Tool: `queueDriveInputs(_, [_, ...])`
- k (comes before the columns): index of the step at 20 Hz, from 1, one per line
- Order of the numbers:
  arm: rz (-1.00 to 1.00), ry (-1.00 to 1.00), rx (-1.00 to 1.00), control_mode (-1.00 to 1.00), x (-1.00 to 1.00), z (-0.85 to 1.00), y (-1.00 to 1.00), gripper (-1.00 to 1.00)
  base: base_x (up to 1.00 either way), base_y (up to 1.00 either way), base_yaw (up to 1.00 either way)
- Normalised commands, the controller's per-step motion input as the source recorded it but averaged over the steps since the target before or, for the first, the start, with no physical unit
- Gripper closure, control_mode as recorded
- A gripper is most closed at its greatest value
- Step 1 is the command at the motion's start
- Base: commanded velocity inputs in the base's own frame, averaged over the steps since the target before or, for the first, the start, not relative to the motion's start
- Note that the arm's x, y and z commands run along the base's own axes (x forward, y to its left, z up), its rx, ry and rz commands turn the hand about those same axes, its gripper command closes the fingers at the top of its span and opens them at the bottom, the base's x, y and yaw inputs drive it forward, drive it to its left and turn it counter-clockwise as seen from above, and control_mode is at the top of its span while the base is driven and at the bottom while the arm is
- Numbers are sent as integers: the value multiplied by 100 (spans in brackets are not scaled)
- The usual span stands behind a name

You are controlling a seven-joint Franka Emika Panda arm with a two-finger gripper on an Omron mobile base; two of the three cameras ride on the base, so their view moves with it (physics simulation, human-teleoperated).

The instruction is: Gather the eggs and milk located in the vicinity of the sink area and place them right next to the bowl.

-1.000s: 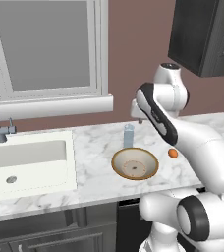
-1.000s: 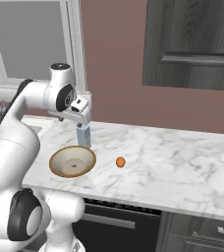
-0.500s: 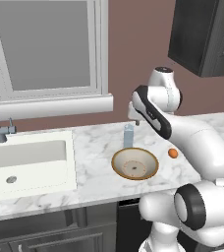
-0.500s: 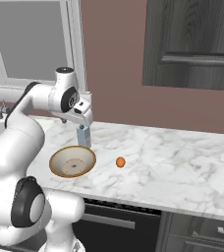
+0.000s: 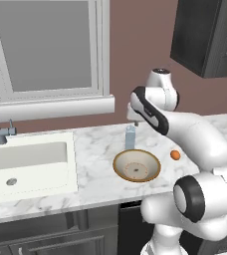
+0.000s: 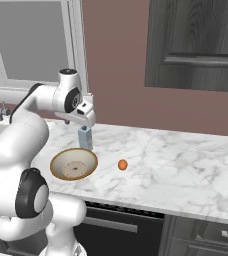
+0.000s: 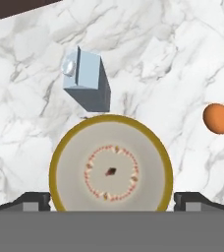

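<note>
A white robot arm's gripper [image 6: 86,119] hangs above the counter [image 6: 186,160], fingers spread wide and holding nothing. Just below them is the bowl, with the milk carton [image 7: 87,81] upright beyond it. The egg [image 7: 217,118] lies near the bowl's other side. Neither item looks delivered yet; next, likely lowering to grasp the carton.

White marble countertop with grey veining [image 5: 98,149]; grey-framed window with a pale sill [image 5: 48,55] on a reddish-brown wall; dark wood-grain upper cabinet [image 6: 196,45]; dark lower cabinet fronts [image 6: 206,235], possibly drawers.
</note>
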Motion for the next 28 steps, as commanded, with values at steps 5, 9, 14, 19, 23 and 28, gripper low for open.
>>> queueDriveInputs(5, [-3,0,0,-100,10,-3,0,-100,0,0,0])
queueDriveInputs(9, [0,0,0,-100,11,-8,2,-100,0,0,0])
queueDriveInputs(14, [0,0,0,-100,18,-14,7,-100,0,0,0])
queueDriveInputs(19, [0,0,0,-100,22,-12,5,-100,0,0,0])
queueDriveInputs(23, [0,0,0,-100,24,-10,4,-100,0,0,0])
queueDriveInputs(28, [0,0,0,-100,26,-3,0,-100,0,0,0])
